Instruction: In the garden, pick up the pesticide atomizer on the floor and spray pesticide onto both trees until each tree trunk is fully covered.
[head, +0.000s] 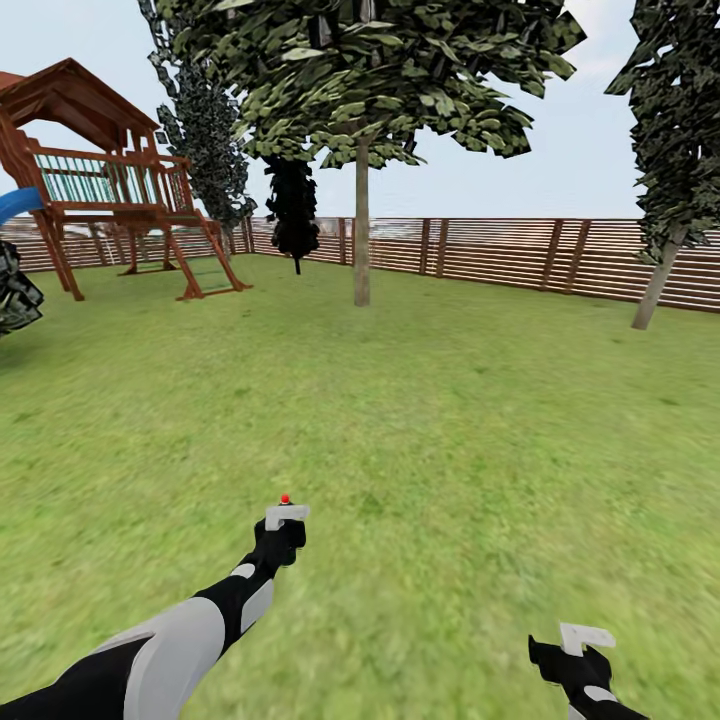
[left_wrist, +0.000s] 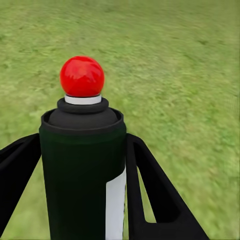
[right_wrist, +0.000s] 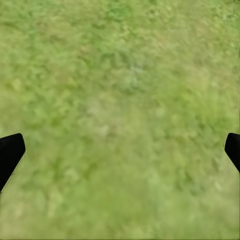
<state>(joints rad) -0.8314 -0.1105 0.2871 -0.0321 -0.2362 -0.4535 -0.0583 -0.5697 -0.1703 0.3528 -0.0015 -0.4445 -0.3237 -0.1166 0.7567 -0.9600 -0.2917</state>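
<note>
**Already in hand: atomizer lifted, both trunks still waiting**

Evidently the pickup is finished and the spraying is not begun. The garden lawn (head: 420, 400) spreads out well beyond both grippers to the slatted fence (head: 500, 250). Far ahead of the left gripper (head: 283, 530) stands the nearer tree (head: 380, 70), its bare trunk (head: 361, 230) clean of any visible coating; the second tree's leaning trunk (head: 655, 280) rises well beyond the right gripper (head: 575, 650), equally unmarked. Off beyond the left arm sits the wooden play tower (head: 110, 180). I judge the robot must drive closer before any spray could reach either trunk, so nearly the whole task remains.

The head view gives the layout but reduces the pesticide atomizer (left_wrist: 82, 170) to a red dot above the left gripper's tips. The left wrist view supplies what that lacks: the black body with its white label strip clamped between the two dark fingers (left_wrist: 150, 190), the red nozzle knob pointing out over grass. The right wrist view shows its fingers spread wide over bare grass, holding nothing.
</note>
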